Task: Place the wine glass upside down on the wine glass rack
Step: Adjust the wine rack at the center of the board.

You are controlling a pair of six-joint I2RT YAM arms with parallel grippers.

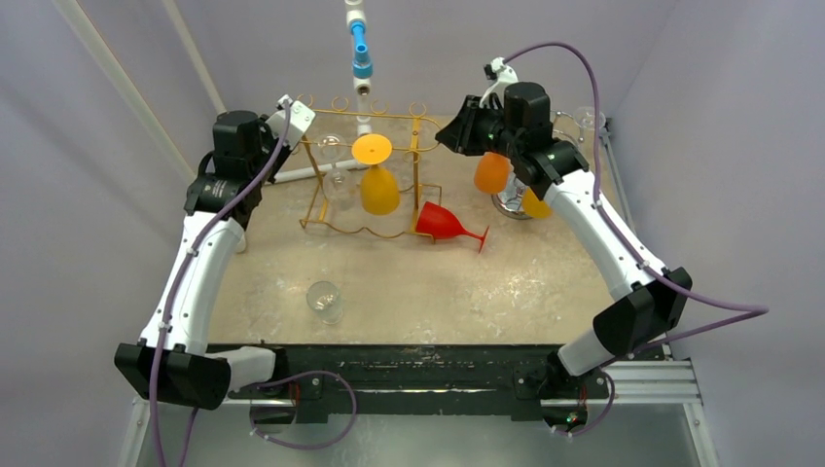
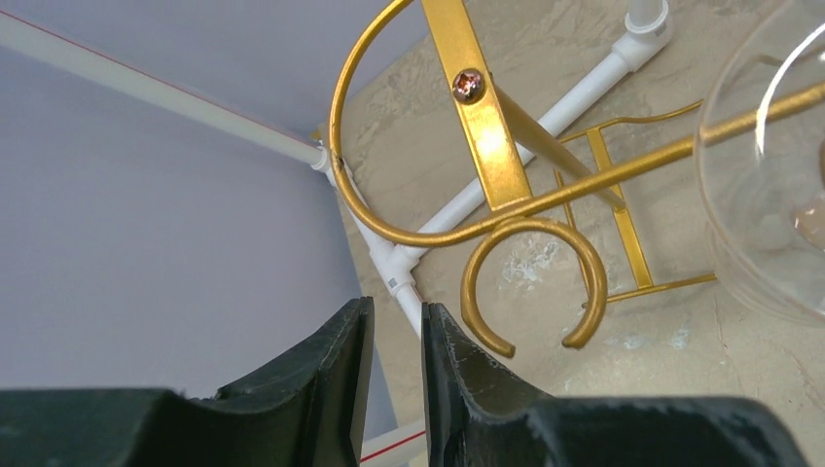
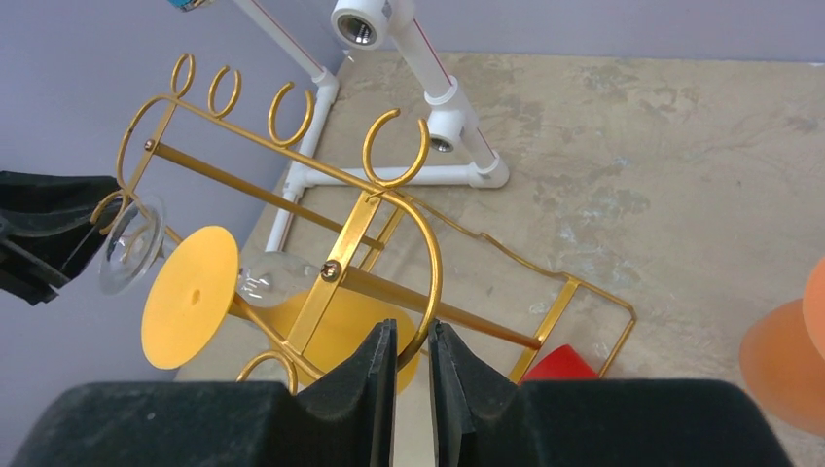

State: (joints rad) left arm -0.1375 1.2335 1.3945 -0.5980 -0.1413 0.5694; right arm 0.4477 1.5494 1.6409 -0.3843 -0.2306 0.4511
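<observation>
Marbled tabletop [image 1: 409, 282], looped gold wire rack [image 1: 414, 161]

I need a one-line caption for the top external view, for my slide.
A yellow glass hangs upside down on the gold rack; a red glass lies on its side beside it.

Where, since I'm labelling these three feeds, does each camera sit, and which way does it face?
Top external: fixed above and behind the bases, looking down at the table and rack; the left arm and right arm both show.
Left wrist: on the left wrist, looking past the left gripper at a rack hook and the clear glass.
Right wrist: on the right wrist, looking past the right gripper along the rack at the hanging yellow glass.
Shared: both wrist views show the rack and the clear glass.
</observation>
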